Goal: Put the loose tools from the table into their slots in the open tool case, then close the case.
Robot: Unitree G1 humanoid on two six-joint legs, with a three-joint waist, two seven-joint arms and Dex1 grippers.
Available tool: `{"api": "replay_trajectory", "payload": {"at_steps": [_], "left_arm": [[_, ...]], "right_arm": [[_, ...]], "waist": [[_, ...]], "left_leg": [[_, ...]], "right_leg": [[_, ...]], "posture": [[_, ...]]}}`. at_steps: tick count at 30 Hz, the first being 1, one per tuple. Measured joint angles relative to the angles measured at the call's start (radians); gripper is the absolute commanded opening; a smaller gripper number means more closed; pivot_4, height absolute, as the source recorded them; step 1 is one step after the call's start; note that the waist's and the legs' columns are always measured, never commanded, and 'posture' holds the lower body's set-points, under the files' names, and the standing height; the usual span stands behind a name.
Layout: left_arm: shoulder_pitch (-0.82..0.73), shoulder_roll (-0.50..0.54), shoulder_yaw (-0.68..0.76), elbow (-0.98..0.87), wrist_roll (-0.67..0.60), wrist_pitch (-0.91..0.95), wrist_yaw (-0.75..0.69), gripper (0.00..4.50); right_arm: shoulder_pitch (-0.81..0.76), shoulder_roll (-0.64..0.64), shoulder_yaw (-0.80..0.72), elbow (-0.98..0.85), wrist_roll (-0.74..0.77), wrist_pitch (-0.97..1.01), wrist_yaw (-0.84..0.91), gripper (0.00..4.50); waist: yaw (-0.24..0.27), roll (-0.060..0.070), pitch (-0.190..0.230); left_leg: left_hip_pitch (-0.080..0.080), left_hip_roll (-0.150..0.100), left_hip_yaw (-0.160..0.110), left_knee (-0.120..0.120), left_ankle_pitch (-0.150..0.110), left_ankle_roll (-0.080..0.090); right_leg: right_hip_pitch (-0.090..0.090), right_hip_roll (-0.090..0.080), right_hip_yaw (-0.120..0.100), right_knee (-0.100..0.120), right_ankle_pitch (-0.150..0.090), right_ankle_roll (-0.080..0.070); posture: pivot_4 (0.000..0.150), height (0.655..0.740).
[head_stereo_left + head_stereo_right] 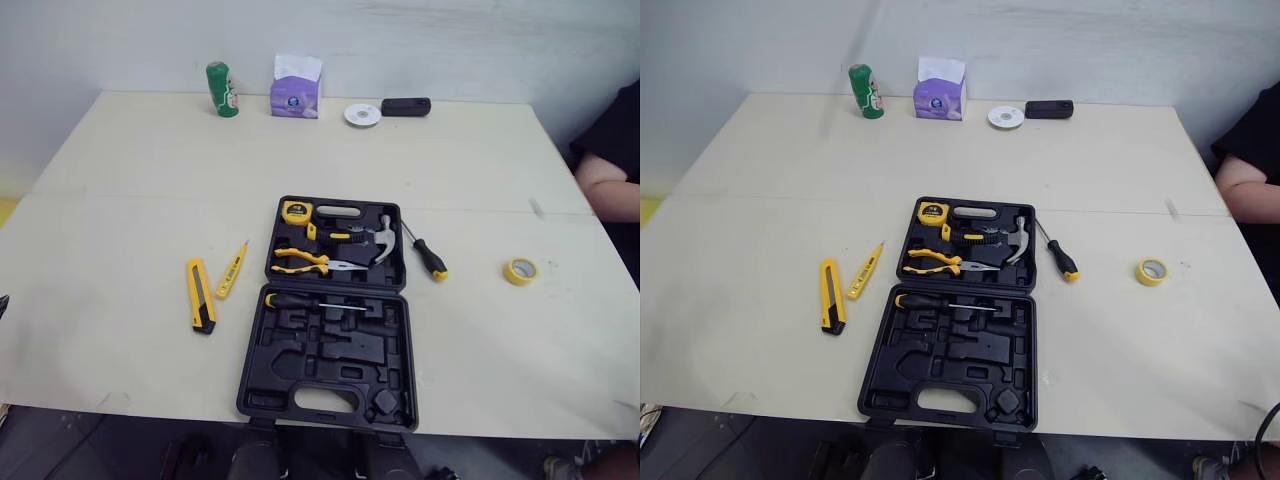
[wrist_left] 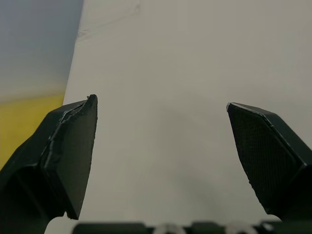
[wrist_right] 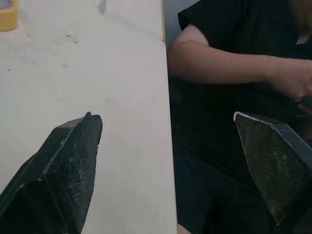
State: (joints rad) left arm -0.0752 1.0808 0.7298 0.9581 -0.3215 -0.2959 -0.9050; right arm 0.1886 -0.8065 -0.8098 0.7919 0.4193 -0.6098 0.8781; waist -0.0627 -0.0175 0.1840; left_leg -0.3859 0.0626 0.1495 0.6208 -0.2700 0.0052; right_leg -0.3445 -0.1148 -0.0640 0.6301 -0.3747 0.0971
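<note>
Head camera: open tool case (image 1: 300,355) flat on the table (image 1: 150,170), toward the near edge, both halves face up. In the far half, tape measure (image 1: 296,211), pliers (image 1: 305,262) and hammer (image 1: 383,238). In the near half, a seated screwdriver (image 1: 310,302), crosswise, handle to the left.

Left of the case, utility knife (image 1: 200,295), long axis near-to-far. Just beside it, yellow tester pen (image 1: 232,269), slanted, tip toward the far right. Right of the case, loose screwdriver (image 1: 427,252), handle toward the near right, shaft aimed far-left (close to the case wall). Well apart to the right, yellow tape roll (image 1: 520,271), lying flat. Along the far edge, green can (image 1: 222,89) and tissue box (image 1: 296,92).

Left wrist: left gripper (image 2: 161,112), jaws wide apart, empty, over bare tabletop.

Right wrist: right gripper (image 3: 168,117), jaws likewise wide apart, empty, over the table's edge, near a person's arm (image 3: 219,61).
</note>
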Motion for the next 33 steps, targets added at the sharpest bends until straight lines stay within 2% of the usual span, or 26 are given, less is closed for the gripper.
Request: {"api": "replay_trajectory", "payload": {"at_steps": [8, 14, 22, 25, 28, 33], "left_arm": [[0.007, -0.056, -0.007, -0.038, -0.030, 0.001, -0.028, 4.47], [0.004, -0.088, -0.047, -0.211, -0.072, 0.057, -0.089, 4.47], [-0.039, -0.163, -0.238, -0.674, -0.138, 0.253, -0.145, 4.47], [-0.083, -0.170, -0.292, -0.759, -0.152, 0.319, -0.145, 4.47], [-0.134, -0.180, -0.386, -0.865, -0.155, 0.369, -0.160, 4.47], [-0.207, -0.217, -0.507, -1.018, -0.141, 0.417, -0.143, 4.47]], "right_arm": [[-0.028, 0.047, 0.058, -0.048, 0.004, 0.033, -0.010, 4.50], [-0.007, 0.071, 0.109, -0.236, 0.035, 0.194, -0.012, 4.50], [0.018, 0.058, 0.222, -0.753, 0.071, 0.637, -0.143, 4.50], [0.004, 0.019, 0.246, -0.872, 0.120, 0.834, -0.194, 4.50], [-0.094, -0.067, 0.302, -1.020, 0.219, 1.146, -0.273, 4.50], [-0.244, -0.169, 0.369, -1.118, 0.347, 1.455, -0.315, 4.50]], "waist": [[0.002, 0.000, 0.000], [0.004, 0.001, 0.000], [0.010, 0.001, 0.000], [0.009, 0.001, 0.000], [0.006, 0.000, 0.000], [0.015, -0.002, 0.002]], "left_leg": [[-0.001, 0.000, 0.000, -0.004, 0.002, -0.002], [-0.001, -0.001, 0.000, -0.003, 0.003, -0.001], [-0.002, -0.001, -0.001, -0.003, 0.007, -0.002], [-0.003, -0.001, 0.000, -0.004, 0.008, -0.001], [-0.006, -0.001, 0.003, -0.003, 0.012, 0.003], [-0.008, -0.001, 0.002, -0.002, 0.014, 0.003]], "right_leg": [[-0.002, 0.000, 0.000, 0.000, 0.000, -0.001], [-0.002, 0.000, 0.000, 0.001, 0.000, 0.000], [-0.004, 0.000, 0.000, 0.006, 0.000, -0.001], [-0.006, 0.001, 0.001, 0.007, 0.000, -0.001], [-0.012, 0.001, 0.004, 0.012, 0.000, -0.001], [-0.015, 0.002, 0.004, 0.013, -0.001, -0.002]], "posture": [[0.150, 0.7400], [0.150, 0.7400], [0.150, 0.7400], [0.150, 0.7400], [0.150, 0.7400], [0.150, 0.7400]]}}
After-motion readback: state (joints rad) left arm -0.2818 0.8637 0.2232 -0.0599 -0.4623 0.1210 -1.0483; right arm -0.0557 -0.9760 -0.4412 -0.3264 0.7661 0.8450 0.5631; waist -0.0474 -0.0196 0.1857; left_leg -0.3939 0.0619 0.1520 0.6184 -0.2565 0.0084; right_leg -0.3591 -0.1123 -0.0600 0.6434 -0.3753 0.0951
